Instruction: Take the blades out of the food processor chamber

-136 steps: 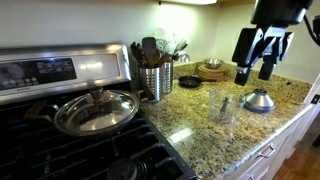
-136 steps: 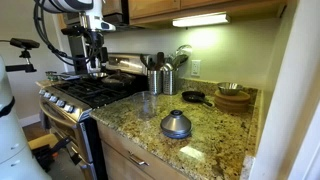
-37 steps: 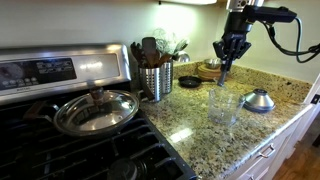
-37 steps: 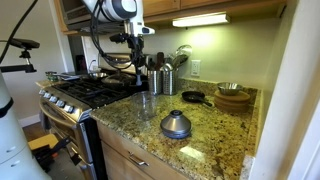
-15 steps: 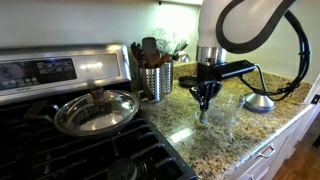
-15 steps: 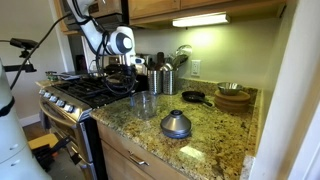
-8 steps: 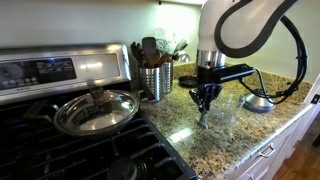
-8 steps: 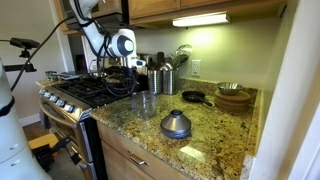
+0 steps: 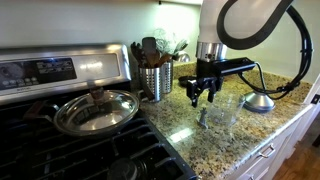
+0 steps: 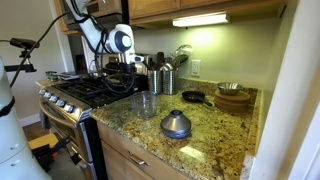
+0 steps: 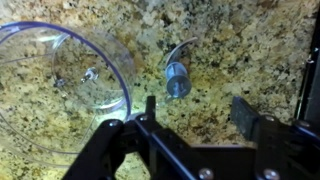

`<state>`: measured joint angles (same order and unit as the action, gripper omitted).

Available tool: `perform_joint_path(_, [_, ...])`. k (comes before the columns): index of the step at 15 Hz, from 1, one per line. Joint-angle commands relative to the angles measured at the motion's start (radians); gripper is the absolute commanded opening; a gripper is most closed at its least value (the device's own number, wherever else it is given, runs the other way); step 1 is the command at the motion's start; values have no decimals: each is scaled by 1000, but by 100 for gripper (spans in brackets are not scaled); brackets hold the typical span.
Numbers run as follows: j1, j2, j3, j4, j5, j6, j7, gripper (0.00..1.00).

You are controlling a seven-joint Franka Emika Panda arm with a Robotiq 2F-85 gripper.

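The blades (image 9: 203, 117), a slim grey spindle with small metal blades at its base, stand on the granite counter just beside the food processor chamber (image 9: 225, 108), a clear plastic cup. In the wrist view the blades (image 11: 177, 78) lie outside the chamber's (image 11: 60, 80) rim, to its right. My gripper (image 9: 200, 92) hovers just above the blades, open and empty. In the wrist view its fingers (image 11: 197, 110) are spread wide with only counter between them. In an exterior view the gripper (image 10: 132, 82) is beside the chamber (image 10: 146, 103); the blades show just below it.
A silver dome-shaped object (image 9: 259, 100) sits past the chamber near the counter edge. A steel utensil holder (image 9: 154, 80) stands at the back. A lidded pan (image 9: 95, 110) is on the stove. Wooden bowls (image 9: 212, 68) and a small black pan (image 9: 188, 82) sit by the wall.
The gripper was shut on the blades and set them on the counter beside the chamber. It has now opened and risen slightly, leaving the blades standing.
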<state>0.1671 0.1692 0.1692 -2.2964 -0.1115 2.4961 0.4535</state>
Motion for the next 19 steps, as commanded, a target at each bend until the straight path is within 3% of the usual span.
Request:
perform_joint_path(1, [7,-98,-15,-54,49,0,-22,100])
perform_joint_path(9, [-12,-206,-32,-79,48,-33,-2,100])
perform_joint_path(10, [-6,-145,-24,-37,39,-10,-6,100])
perform_joint_path(19, [-13,-165,-26,-50,39,-14,-6,100])
